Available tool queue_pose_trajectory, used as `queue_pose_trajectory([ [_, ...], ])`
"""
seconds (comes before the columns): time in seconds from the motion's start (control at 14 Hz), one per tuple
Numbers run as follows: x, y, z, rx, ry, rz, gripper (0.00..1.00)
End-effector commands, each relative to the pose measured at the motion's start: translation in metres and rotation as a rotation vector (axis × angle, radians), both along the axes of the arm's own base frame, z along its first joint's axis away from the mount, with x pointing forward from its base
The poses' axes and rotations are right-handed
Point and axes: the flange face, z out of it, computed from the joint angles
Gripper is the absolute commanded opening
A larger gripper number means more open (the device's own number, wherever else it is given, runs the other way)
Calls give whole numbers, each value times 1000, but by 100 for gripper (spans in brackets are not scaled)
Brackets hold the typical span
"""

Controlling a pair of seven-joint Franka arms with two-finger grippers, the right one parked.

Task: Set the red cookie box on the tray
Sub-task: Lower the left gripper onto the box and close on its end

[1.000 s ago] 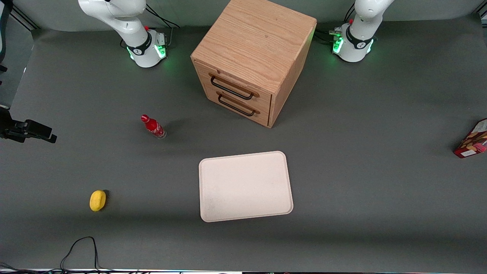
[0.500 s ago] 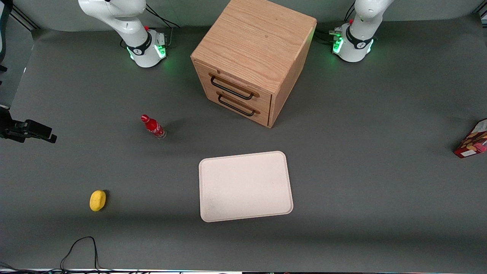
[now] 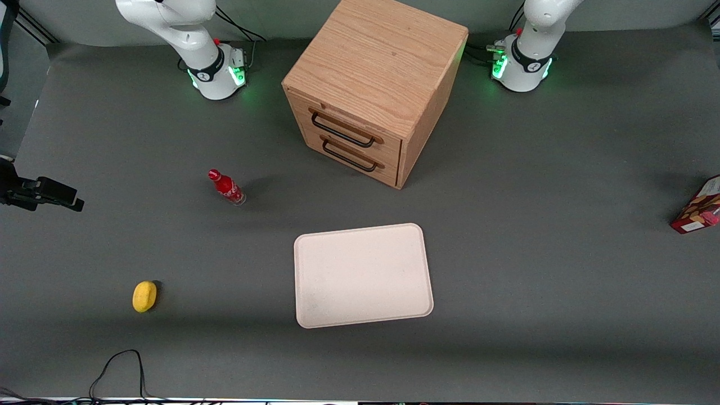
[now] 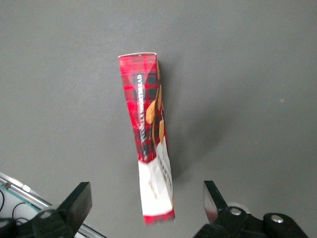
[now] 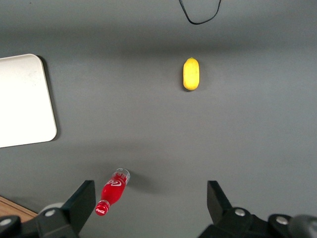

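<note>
The red cookie box (image 3: 699, 208) stands at the working arm's end of the table, cut off by the front view's edge. In the left wrist view the red cookie box (image 4: 148, 134) is seen from above as a long, narrow tartan-red carton with a white end. My gripper (image 4: 146, 198) hovers over that white end, open, with one finger on each side of the box and well apart from it. The gripper does not show in the front view. The cream tray (image 3: 363, 275) lies bare in the middle of the table, nearer the front camera than the cabinet.
A wooden drawer cabinet (image 3: 371, 84) with both drawers shut stands between the arm bases. A small red bottle (image 3: 226, 187) and a yellow lemon-like object (image 3: 144, 296) lie toward the parked arm's end. A black cable (image 3: 118, 365) loops at the table's near edge.
</note>
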Motion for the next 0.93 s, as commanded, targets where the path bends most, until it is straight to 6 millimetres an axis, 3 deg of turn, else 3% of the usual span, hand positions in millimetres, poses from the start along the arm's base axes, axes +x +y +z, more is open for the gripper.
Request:
queue_pose_trajectory([
  [0.0, -9, 0, -39, -12, -9, -1, 100],
  [0.29, -8, 3, -74, -22, -7, 3, 100],
  [0.5, -2, 0, -80, -26, -16, 4, 97],
  [0.57, 0, -2, -80, -31, -25, 8, 84],
  [0.79, 2, -4, -79, -33, -26, 20, 17],
  [0.86, 1, -3, -80, -34, -27, 24, 2],
])
